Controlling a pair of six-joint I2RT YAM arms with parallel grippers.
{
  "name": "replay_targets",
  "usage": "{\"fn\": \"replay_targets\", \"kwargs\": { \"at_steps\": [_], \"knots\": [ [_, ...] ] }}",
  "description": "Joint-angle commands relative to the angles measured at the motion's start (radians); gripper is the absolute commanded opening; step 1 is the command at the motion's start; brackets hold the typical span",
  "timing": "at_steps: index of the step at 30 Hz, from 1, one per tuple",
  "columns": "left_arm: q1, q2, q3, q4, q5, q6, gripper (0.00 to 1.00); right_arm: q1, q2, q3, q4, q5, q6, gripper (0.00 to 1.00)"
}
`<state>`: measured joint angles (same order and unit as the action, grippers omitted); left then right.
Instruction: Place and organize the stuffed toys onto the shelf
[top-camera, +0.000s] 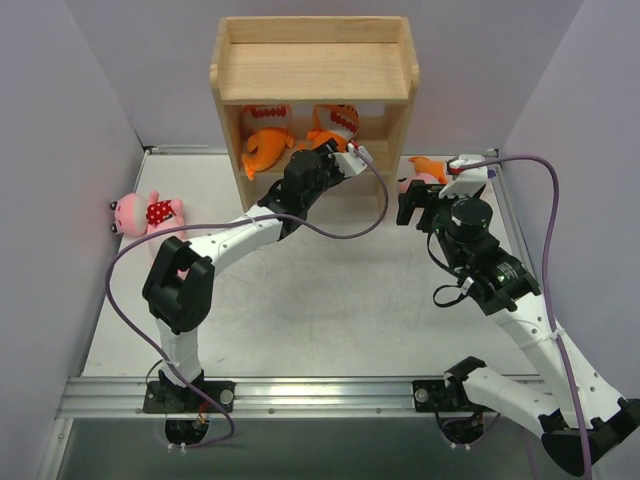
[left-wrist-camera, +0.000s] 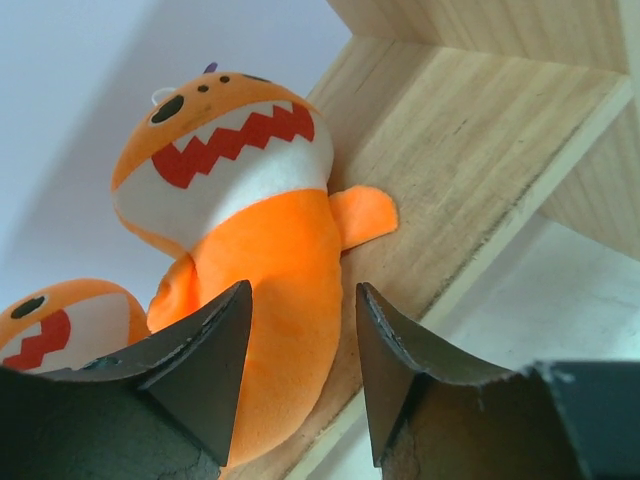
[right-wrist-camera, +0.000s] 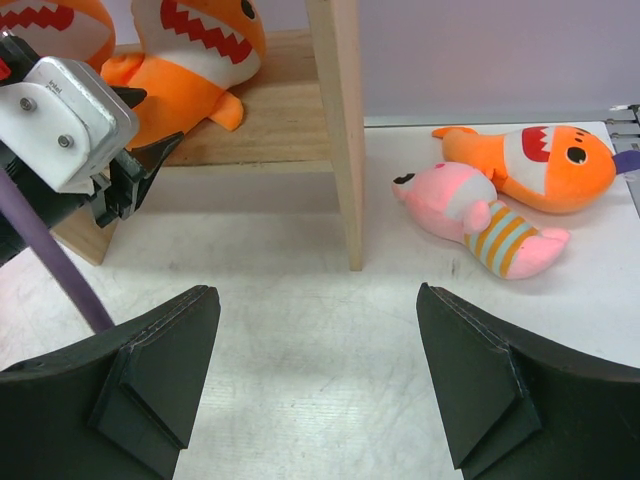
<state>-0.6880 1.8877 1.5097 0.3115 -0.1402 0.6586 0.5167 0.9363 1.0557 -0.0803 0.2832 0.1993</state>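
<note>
Item: white table (top-camera: 320, 300), arm bases at its near edge. Right gripper (right-wrist-camera: 315, 290): released, fingers spread wide over bare table, nothing between them, standing right of centre and short of the shelf. Purple cable (top-camera: 545, 230): loops along the right arm. Polka-dot doll (top-camera: 145, 212): pink, red spotted outfit, lying on the table at the far left, close to the side wall and well apart from the shelf. Striped doll (right-wrist-camera: 480, 220): pink, orange-striped outfit, lying on the table just right of the shelf's right post. Loose orange fish (right-wrist-camera: 535, 165): on the table, touching the striped doll on its far side, toothy mouth showing. Left gripper (left-wrist-camera: 300, 290): reached in at the shelf's front, fingers partly apart and not clenched; the lower body of the right-hand shelf fish (left-wrist-camera: 250, 200) lies in the gap, with wood showing between it and one finger, and whether the other finger touches it cannot be told. That fish lies on the low board just above the table, toothed mouth showing. Left-hand shelf fish (left-wrist-camera: 60, 320): same board, just beside the first. Shelf (top-camera: 315, 70): light wood, rimmed top, standing at the table's far edge against the back wall.
</note>
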Motion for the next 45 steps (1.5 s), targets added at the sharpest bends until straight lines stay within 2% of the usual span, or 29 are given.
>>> {"fn": "replay_targets", "kwargs": {
  "at_steps": [1, 7, 12, 18, 19, 23, 24, 26, 27, 28, 39, 45],
  "knots": [
    [0.012, 0.027, 0.064, 0.049, -0.012, -0.022, 0.54, -0.007, -0.025, -0.01, 0.014, 0.031, -0.018, 0.82],
    [0.022, 0.06, 0.086, 0.032, -0.022, -0.027, 0.54, -0.009, -0.028, -0.011, 0.01, 0.033, -0.017, 0.82],
    [0.028, 0.08, 0.087, 0.031, -0.056, -0.03, 0.59, -0.009, -0.031, -0.011, 0.005, 0.036, -0.017, 0.82],
    [0.034, 0.09, 0.083, 0.032, -0.079, -0.039, 0.58, -0.009, -0.028, -0.013, 0.005, 0.033, -0.015, 0.82],
    [0.035, 0.088, 0.078, 0.031, -0.081, -0.043, 0.56, -0.009, -0.028, -0.013, 0.007, 0.031, -0.014, 0.82],
    [0.044, 0.088, 0.067, 0.038, -0.091, -0.06, 0.35, -0.009, -0.03, -0.011, 0.007, 0.03, -0.015, 0.81],
    [0.045, 0.087, 0.064, 0.038, -0.091, -0.069, 0.25, -0.009, -0.03, -0.011, 0.005, 0.03, -0.017, 0.82],
    [0.045, 0.077, 0.058, 0.047, -0.096, -0.083, 0.17, -0.009, -0.028, -0.008, 0.005, 0.03, -0.017, 0.82],
    [0.047, 0.074, 0.055, 0.063, -0.098, -0.105, 0.07, -0.007, -0.028, -0.008, 0.005, 0.028, -0.017, 0.81],
    [0.047, 0.07, 0.044, 0.069, -0.099, -0.122, 0.03, -0.009, -0.028, -0.007, 0.005, 0.028, -0.017, 0.81],
    [0.097, -0.055, -0.008, 0.078, -0.068, -0.491, 0.02, -0.009, -0.039, -0.003, 0.001, 0.028, -0.009, 0.82],
    [0.105, -0.09, -0.022, 0.072, -0.079, -0.58, 0.02, -0.009, -0.054, -0.006, -0.004, 0.024, 0.002, 0.82]
  ]
}}
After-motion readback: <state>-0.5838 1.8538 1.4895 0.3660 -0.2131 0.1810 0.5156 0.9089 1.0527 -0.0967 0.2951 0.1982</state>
